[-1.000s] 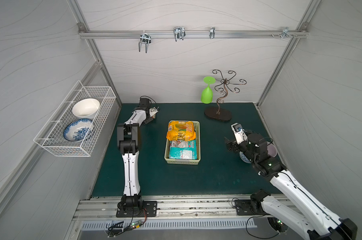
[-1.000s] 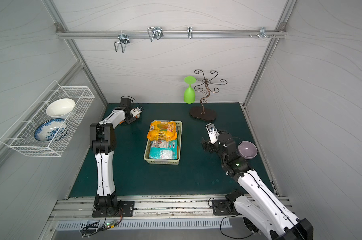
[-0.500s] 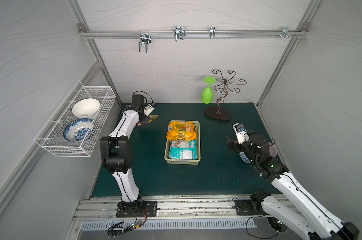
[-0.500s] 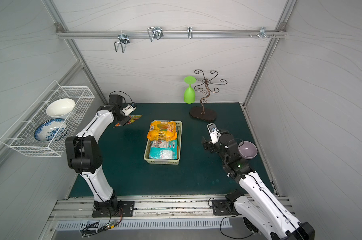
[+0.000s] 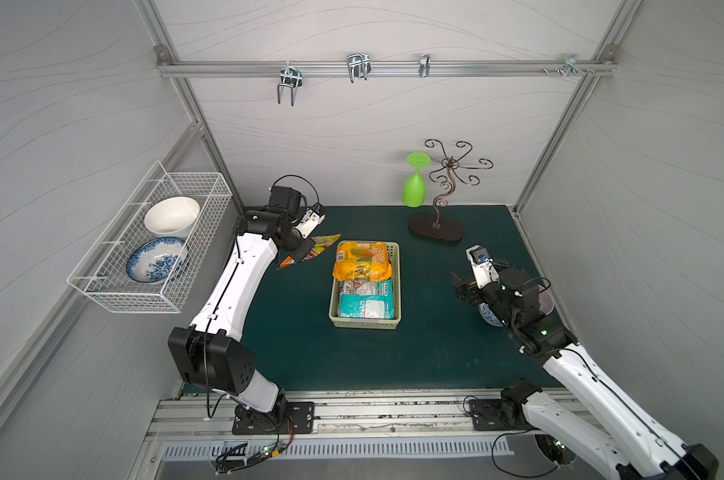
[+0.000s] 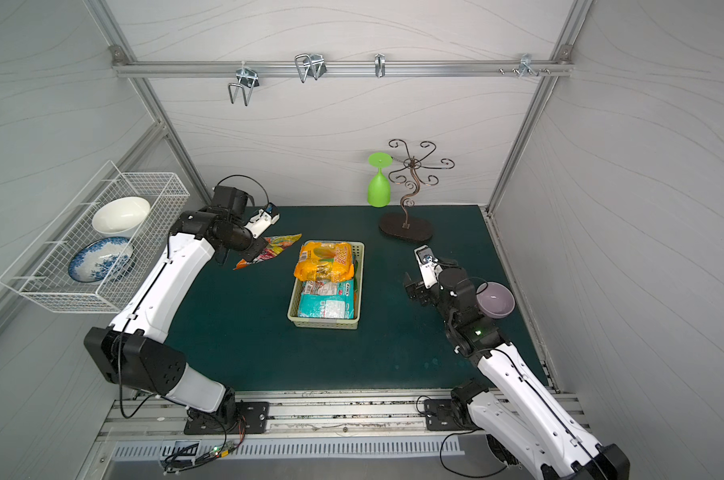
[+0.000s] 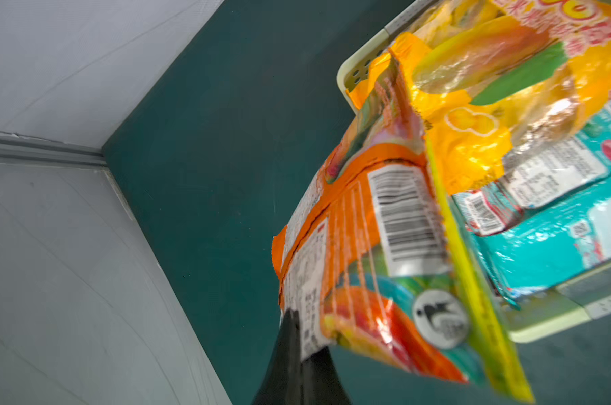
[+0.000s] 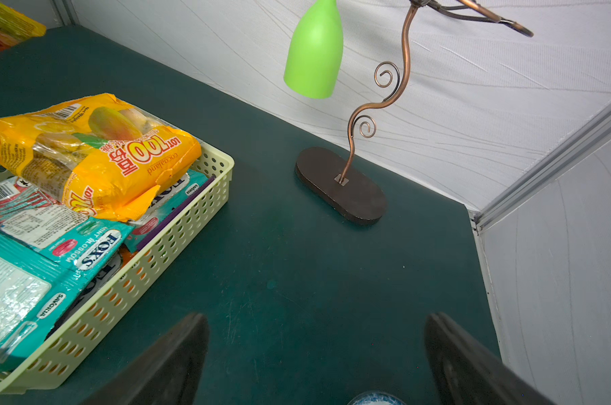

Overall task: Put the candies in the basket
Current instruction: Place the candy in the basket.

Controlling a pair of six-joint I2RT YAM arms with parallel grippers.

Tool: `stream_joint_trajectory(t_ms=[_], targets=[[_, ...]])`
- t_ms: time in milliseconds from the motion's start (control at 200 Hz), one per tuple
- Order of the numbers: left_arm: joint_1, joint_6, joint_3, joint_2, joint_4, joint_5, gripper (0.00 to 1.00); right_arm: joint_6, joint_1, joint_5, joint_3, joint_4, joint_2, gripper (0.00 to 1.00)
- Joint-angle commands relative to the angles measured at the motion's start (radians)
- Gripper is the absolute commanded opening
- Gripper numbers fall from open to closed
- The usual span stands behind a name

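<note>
One orange packet (image 5: pixel 317 248) pinched in left tool (image 5: pixel 300 254), aloft just beside basket (image 5: pixel 397 266), off its far left corner. Basket mid-surface (image 5: pixel 435 353), holding yellow packet (image 5: pixel 362 262), teal packets (image 5: pixel 366 301). Right tool (image 8: pixel 314 331) spread wide, empty.

White wire mesh basket (image 5: pixel 131 297) on left wall holds white ceramic bowl (image 5: pixel 171 216) and blue-patterned ceramic bowl (image 5: pixel 156 259). Green plastic goblet (image 5: pixel 414 189) inverted, hanging at copper scroll-wire stand (image 5: pixel 435 227); stand's dark oval base on dark green counter (image 5: pixel 310 353). Lilac bowl (image 6: pixel 495 300) near counter's right edge.
</note>
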Motion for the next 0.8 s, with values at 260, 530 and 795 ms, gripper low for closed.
stream_joint_trajectory(t_ms=[260,530,795], targets=[[-0.137,-0.195,0.047,-0.122,-0.161,0.146,0.00,0.003,-0.004,0.010,-0.013,0.031,-0.010,0.99],[-0.208,-0.238,-0.031,-0.113,-0.093,0.135,0.00,0.007,-0.006,-0.002,-0.010,0.033,-0.005,0.99],[-0.299,-0.247,-0.188,-0.111,0.080,0.082,0.00,0.004,-0.006,0.001,-0.013,0.034,-0.010,0.99]])
